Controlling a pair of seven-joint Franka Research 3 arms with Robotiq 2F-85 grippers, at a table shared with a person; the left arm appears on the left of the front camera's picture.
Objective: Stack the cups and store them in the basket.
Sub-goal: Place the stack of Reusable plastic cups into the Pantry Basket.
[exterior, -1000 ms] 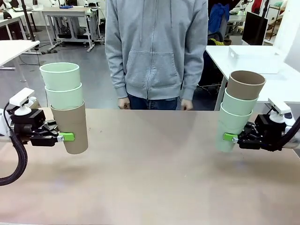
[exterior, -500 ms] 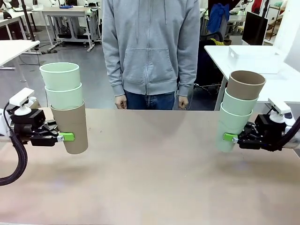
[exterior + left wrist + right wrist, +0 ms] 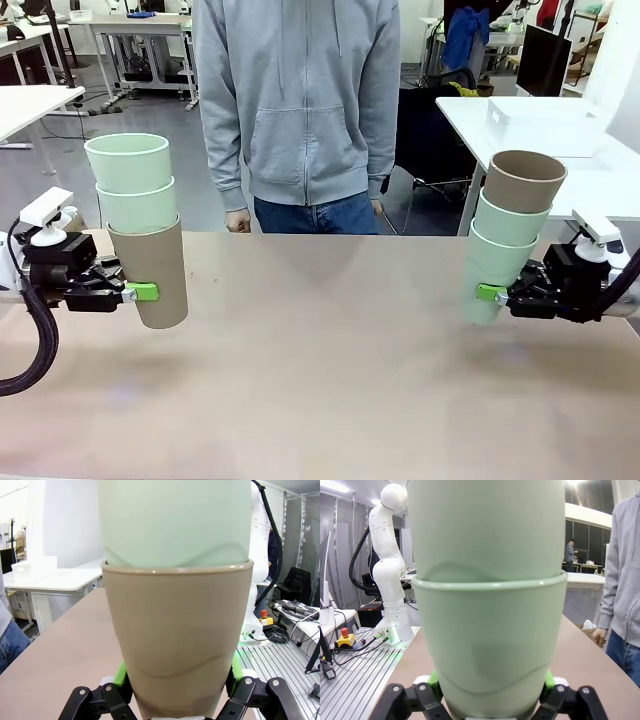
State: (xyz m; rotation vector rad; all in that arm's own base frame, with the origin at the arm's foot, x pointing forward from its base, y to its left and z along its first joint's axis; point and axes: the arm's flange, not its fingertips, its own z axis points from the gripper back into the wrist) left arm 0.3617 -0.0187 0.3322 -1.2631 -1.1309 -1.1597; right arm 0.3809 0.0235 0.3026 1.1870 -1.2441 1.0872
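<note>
Left hand (image 3: 146, 292): closed on the lowest cup of the left stack (image 3: 140, 230), low on its wall. In the left wrist view a green pad (image 3: 234, 672) is pressed against each side of the cup.
Right hand (image 3: 490, 293): closed in the same manner on the lowest cup of the right stack (image 3: 508, 235).
Left stack: three nested cups, a tan-brown one (image 3: 155, 275) at the bottom and two mint ones above. It is held nearly upright at the left end of the tabletop (image 3: 320, 390) and is well clear of it.
Right stack: three nested cups, two mint ones below and a tan-brown one (image 3: 523, 180) on top. It is tilted, with its top leaning outward, at the right end of the tabletop.
Reason for hold: only the bottom cup is gripped, since the upper cups are carried by nesting. The low sideways grip leaves each open rim free.
Task state: two stacks of three are judged complete. One stack is not yet joined to the other, and nothing is stored.
Tabletop: plain tan and matte, with nothing lying between the two stacks.
Person (image 3: 300, 100): standing at the far edge in a grey hooded top, arms down, touching nothing.
Room: a workshop with further white tables. On the table at far right a white container (image 3: 525, 112) is seen. Whether it is the basket cannot be told.
</note>
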